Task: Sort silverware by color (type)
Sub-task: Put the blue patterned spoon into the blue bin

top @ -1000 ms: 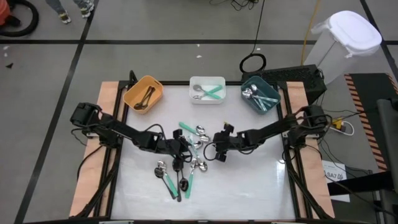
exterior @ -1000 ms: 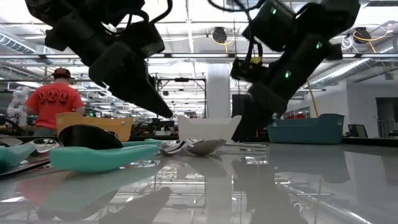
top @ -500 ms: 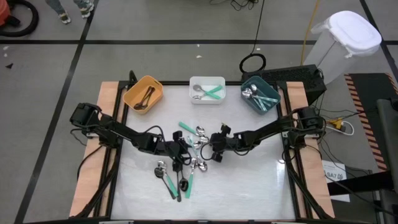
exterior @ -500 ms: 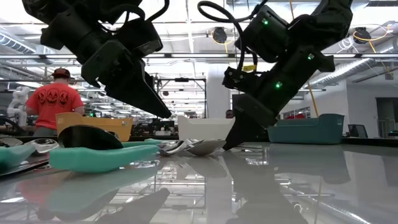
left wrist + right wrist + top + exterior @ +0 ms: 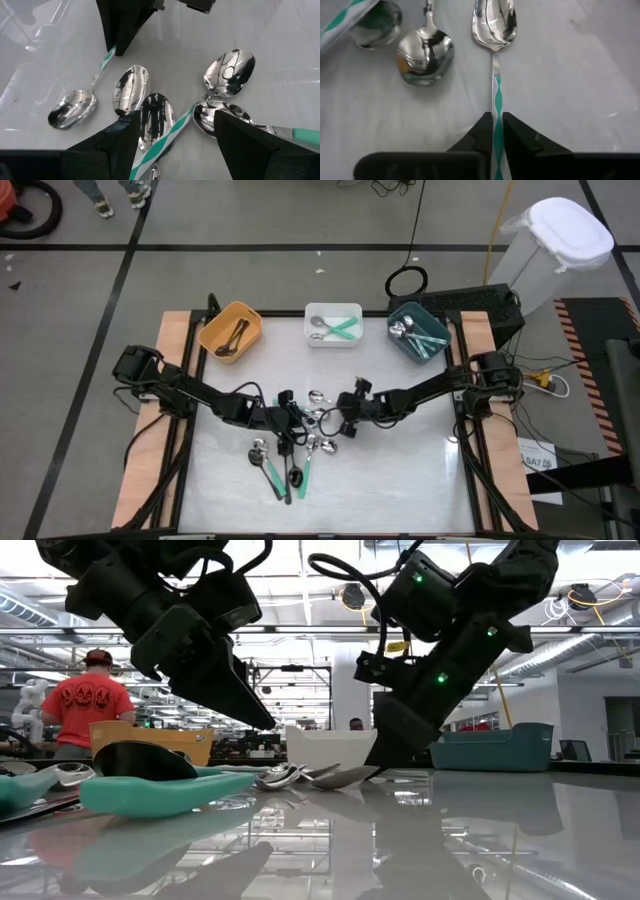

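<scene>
Several spoons lie in a loose pile (image 5: 312, 425) at the table's middle, and more lie nearer the front (image 5: 280, 470). My right gripper (image 5: 496, 130) comes in from the right side of the pile and is shut on a spoon with a mint-and-white handle (image 5: 494, 22). My left gripper (image 5: 180, 145) hovers open over the left side of the pile. Its fingers stand on either side of another mint-striped spoon (image 5: 159, 125) and touch nothing. My right gripper pinches the spoon's mint-and-white handle (image 5: 495, 102) between its two fingers, about halfway along it. The fingers slant down from the table's right side and lie along the handle. The spoon's bowl (image 5: 494, 22) points away from the gripper and rests on the table.
Three bins stand along the far edge: orange (image 5: 231, 330) at the left, white (image 5: 333, 324) in the middle, teal (image 5: 418, 333) at the right, each holding spoons. Loose spoon bowls (image 5: 425, 52) lie close beside the held spoon. A person in red (image 5: 90, 700) stands beyond the table.
My right gripper has sunk toward the table and moved a little left into the pile. Its fingers have closed onto the mint-handled spoon.
</scene>
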Motion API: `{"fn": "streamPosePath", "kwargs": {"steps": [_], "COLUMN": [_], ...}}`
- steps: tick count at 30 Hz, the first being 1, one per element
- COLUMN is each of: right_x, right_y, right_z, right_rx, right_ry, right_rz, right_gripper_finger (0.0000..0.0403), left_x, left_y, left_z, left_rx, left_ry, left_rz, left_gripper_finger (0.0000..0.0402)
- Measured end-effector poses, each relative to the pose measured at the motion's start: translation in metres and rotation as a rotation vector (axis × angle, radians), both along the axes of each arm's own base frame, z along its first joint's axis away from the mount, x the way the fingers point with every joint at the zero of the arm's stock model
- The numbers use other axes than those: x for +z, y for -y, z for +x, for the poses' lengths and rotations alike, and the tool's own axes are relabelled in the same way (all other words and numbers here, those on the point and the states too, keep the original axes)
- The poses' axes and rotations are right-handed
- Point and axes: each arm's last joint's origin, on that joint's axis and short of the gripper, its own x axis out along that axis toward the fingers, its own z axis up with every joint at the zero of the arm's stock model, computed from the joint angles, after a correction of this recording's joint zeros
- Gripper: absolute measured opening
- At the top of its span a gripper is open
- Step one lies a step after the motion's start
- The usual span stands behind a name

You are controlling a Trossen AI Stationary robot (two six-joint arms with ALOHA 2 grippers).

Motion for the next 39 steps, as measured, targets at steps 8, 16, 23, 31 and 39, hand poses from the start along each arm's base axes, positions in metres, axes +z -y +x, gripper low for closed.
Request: {"fn": "streamPosePath", "kwargs": {"steps": [8, 16, 23, 31, 39], "right_x": [0.035, 0.073, 0.107, 0.129, 0.136], "right_y": [-0.001, -0.003, 0.001, -0.002, -0.011], "right_z": [-0.009, -0.028, -0.041, -0.060, -0.066], "right_rx": [0.006, -0.045, -0.032, -0.042, 0.035], "right_ry": [0.058, 0.097, 0.175, 0.143, 0.022], "right_rz": [-0.041, -0.128, -0.212, -0.437, -0.714], "right_gripper_finger": [0.0017, 0.0019, 0.0019, 0.0019, 0.0019], "left_x": [0.001, 0.002, 0.006, 0.006, 0.006], "left_y": [0.000, -0.001, -0.011, -0.030, -0.042], "left_z": [0.001, 0.002, 0.007, 0.010, 0.012], "left_rx": [0.000, -0.026, -0.029, 0.028, 0.074], "left_ry": [0.010, 0.031, 0.068, 0.071, 0.075], "left_rz": [-0.003, 0.029, 0.073, 0.081, 0.075], "left_gripper_finger": [0.0252, 0.0252, 0.0252, 0.0252, 0.0252]}}
